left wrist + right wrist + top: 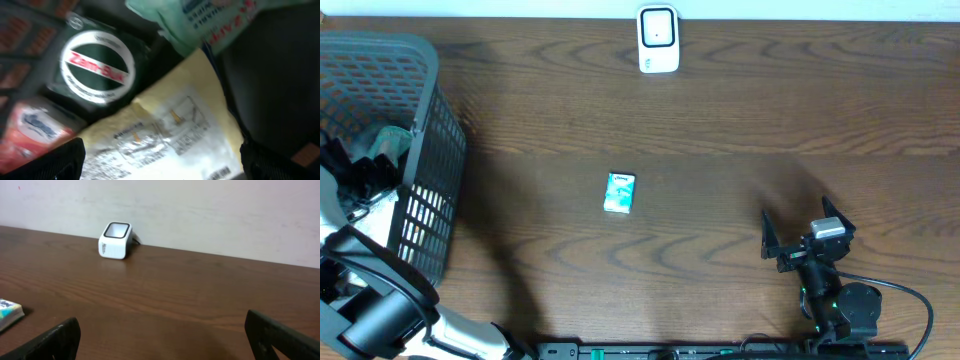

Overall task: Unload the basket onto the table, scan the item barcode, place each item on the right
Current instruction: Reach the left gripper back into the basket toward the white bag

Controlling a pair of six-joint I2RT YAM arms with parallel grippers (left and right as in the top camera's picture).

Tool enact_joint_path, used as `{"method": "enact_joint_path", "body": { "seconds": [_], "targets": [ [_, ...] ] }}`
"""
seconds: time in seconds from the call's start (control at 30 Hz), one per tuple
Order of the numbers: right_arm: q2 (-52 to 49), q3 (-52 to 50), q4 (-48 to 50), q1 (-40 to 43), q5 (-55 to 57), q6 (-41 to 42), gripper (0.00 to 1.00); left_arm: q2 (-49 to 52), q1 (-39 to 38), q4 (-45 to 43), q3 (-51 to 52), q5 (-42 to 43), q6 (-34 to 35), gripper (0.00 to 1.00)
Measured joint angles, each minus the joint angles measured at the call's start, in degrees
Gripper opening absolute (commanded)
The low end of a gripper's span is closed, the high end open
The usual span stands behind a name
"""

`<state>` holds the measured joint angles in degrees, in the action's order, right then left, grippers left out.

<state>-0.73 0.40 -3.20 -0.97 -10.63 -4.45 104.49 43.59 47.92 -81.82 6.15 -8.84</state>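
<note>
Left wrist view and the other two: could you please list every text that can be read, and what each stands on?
"Zam-Buk": on the tin, red on white.
The red pack: logo too blurred to read.
The green packet: print blurred.
The yellow pouch: print blurred.
The box: print too small.
The scanner: no text seen.

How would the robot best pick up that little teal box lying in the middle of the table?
Probably from straight above, pinching the teal box across its two long edges: it lies flat with open space around, and that is its narrower span.
</note>
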Motion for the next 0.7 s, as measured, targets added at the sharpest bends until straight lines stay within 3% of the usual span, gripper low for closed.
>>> {"method": "enact_joint_path", "body": {
  "seconds": [0.5, 0.63, 0.7],
  "targets": [
    [0.0, 0.0, 0.0, 0.0, 0.02, 0.0, 0.99, 2.89, 3.63, -1.88, 4.55, 0.09, -9.79, 0.98],
    [0.0, 0.0, 0.0, 0.0, 0.0, 0.0, 0.99, 3.17, 3.61, -1.53, 4.55, 0.63, -10.47, 0.65],
    [0.0, 0.0, 0.0, 0.0, 0.0, 0.0, 0.99, 3.23, 3.58, -1.07, 4.57, 0.79, -10.4, 0.39]
  ]
}}
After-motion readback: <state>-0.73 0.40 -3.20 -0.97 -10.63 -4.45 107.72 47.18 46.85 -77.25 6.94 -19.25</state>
